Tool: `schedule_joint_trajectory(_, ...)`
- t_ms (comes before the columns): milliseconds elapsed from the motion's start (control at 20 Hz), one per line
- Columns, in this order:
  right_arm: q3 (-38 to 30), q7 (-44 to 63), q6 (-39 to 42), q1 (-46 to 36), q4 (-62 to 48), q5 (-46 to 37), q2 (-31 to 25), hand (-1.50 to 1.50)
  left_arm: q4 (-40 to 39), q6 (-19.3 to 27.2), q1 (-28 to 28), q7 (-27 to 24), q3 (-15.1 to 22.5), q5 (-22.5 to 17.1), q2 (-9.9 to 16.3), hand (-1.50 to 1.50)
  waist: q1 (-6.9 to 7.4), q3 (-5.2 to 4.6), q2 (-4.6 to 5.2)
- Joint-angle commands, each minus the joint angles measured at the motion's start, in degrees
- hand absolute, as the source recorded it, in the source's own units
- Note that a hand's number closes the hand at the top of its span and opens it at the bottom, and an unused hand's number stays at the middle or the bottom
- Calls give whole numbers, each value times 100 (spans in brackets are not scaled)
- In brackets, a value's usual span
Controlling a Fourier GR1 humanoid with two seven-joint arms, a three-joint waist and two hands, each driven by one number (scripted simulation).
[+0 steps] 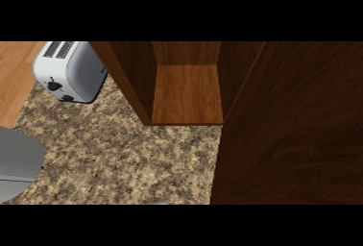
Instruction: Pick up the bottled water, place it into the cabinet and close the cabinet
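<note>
Dark cabinet door [291, 134] swung open, cabinet [186, 91], toaster [68, 69] beside

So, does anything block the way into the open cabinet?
Nothing visible does. The cabinet has its door open at the right, and its shelf holds nothing. The toaster sits off to the left. The bottled water and both hands are out of view.
</note>
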State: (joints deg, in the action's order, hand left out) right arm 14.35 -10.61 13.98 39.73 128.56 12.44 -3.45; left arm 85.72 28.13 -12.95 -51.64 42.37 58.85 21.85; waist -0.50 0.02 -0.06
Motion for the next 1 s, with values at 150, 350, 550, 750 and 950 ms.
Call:
schedule_joint_trajectory(150,-409,346,-154,-643,-155,334,-60,-150,-278,-455,546,-61,-244,-69,-261,-150,39,-2,7)
schedule_joint_trajectory(350,-236,444,-168,-342,245,180,-139,-150,-831,-836,1103,-129,-445,-263,-579,-150,12,-3,8)
schedule_joint_trajectory(550,-390,411,-59,-310,114,454,-217,-150,-1064,-818,1072,-357,-607,-389,-575,-150,17,-2,5)
schedule_joint_trajectory(750,35,307,-243,-365,100,-45,-31,-150,-1911,-860,1497,-417,-620,-368,-1133,-150,-4,-5,10)
schedule_joint_trajectory(950,79,65,-116,-169,-115,24,-57,-150,-1575,-1542,1537,30,-493,-187,-1151,-150,-4,-2,3)
